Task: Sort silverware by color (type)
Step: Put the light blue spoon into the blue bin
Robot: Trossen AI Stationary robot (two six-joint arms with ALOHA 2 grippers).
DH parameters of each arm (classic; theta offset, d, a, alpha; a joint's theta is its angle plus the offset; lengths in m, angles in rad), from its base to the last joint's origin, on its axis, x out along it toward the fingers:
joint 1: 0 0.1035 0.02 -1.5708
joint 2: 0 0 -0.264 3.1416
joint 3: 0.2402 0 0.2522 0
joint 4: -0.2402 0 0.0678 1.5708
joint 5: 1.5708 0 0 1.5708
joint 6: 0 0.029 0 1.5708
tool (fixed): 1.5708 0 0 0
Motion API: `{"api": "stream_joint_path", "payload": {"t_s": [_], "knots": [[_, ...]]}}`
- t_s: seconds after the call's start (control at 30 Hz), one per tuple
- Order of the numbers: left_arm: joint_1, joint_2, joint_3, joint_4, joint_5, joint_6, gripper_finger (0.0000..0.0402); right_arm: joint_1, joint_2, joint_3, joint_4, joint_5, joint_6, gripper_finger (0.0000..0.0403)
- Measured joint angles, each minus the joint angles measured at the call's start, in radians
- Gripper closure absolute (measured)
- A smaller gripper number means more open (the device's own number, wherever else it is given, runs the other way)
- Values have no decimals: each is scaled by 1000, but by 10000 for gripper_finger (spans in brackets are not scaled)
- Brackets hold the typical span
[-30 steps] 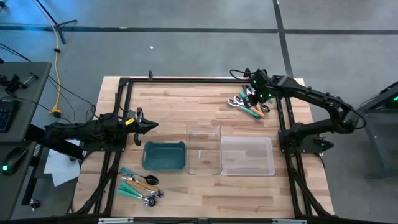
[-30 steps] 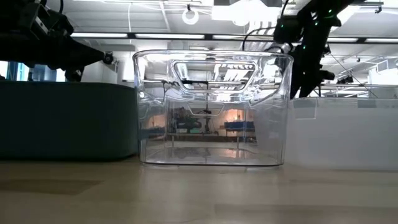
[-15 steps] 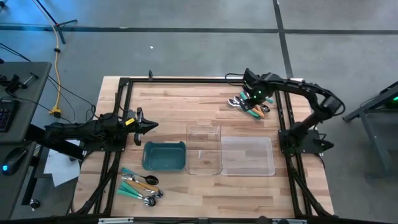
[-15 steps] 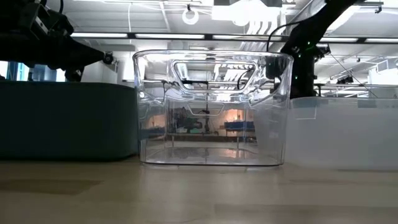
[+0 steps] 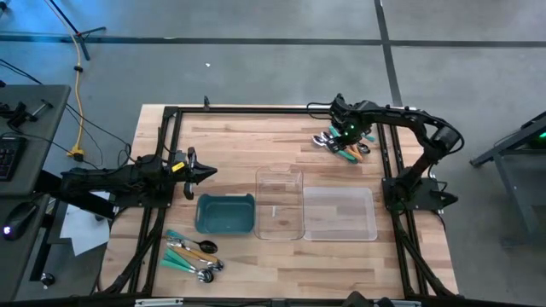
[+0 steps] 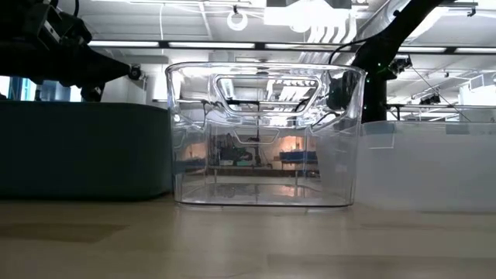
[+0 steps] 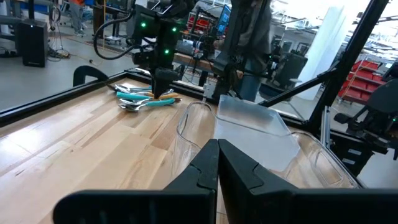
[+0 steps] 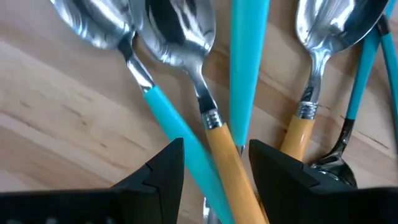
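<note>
Right pincer (image 8: 211,168) is being held open, straddling orange-handled spoon (image 8: 214,134) in silverware pile (image 5: 343,143) at upper right of high view; nothing is being gripped yet. Teal-handled spoon (image 8: 163,115) is lying just beside, crossing under same gap. Second pile (image 5: 194,252) is resting at lower left of surface (image 5: 247,145), near teal bin (image 5: 225,214). Left pincer (image 5: 194,171) is being kept shut, empty, at left. Advice: pincer is best being centred on orange handle alone, teal handle being excluded, before closing.
</note>
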Motion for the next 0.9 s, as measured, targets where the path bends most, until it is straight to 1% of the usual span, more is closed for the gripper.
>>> {"api": "stream_joint_path", "payload": {"t_s": [0.27,0.57,0.7,0.9], "knots": [[0,0,0,0,0,0,401,0,0,0,57,1,78,238],[0,0,0,0,0,0,401,0,2,0,65,2,125,238],[0,0,0,0,0,0,401,0,2,0,68,45,155,238],[0,0,0,0,0,0,401,0,2,0,76,45,163,238]]}}
